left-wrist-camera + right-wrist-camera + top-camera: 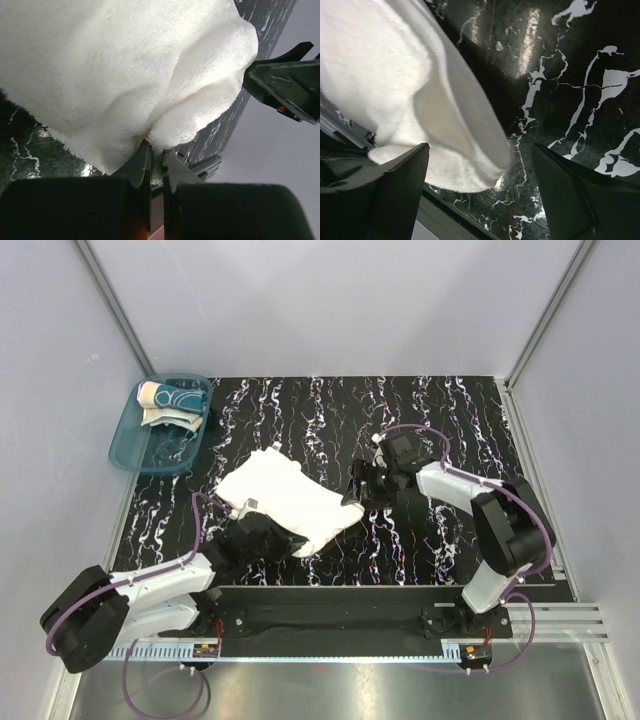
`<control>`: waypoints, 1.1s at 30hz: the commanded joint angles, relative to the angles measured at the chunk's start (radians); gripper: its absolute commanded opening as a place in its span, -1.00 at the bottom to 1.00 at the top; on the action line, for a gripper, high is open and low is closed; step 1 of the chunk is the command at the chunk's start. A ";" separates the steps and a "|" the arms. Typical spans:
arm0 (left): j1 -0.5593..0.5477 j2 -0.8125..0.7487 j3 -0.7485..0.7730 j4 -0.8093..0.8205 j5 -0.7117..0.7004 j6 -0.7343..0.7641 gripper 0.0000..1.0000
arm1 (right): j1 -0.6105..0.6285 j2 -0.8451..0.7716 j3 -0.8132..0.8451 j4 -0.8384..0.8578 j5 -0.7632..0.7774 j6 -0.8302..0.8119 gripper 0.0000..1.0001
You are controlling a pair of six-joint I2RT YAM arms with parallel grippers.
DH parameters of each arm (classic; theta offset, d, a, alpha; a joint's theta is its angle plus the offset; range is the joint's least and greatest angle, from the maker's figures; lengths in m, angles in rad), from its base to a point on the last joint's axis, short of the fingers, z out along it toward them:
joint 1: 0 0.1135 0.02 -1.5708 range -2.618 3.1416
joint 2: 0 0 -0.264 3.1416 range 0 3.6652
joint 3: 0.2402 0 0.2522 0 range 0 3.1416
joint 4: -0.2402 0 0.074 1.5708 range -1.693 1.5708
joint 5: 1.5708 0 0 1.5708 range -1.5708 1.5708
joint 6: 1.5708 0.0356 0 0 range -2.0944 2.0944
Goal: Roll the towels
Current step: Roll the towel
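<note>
The white terry towel lies crumpled and partly folded on the black marbled table. My left gripper is at the towel's near edge, shut on a pinch of the white towel; its tips press into the pile. My right gripper stands open at the towel's right corner. In the right wrist view the folded corner of the towel hangs loose between the wide jaws, touching neither finger. The patterned cream and teal towel sits in the tub.
A translucent teal tub stands at the table's far left corner. Metal frame rails run along the table's left and right edges. The right gripper's body shows close beside the towel in the left wrist view.
</note>
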 commanded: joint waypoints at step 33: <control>0.047 -0.083 -0.308 0.304 -0.003 -0.319 -1.00 | -0.206 -0.272 -0.022 -0.424 0.266 0.020 0.13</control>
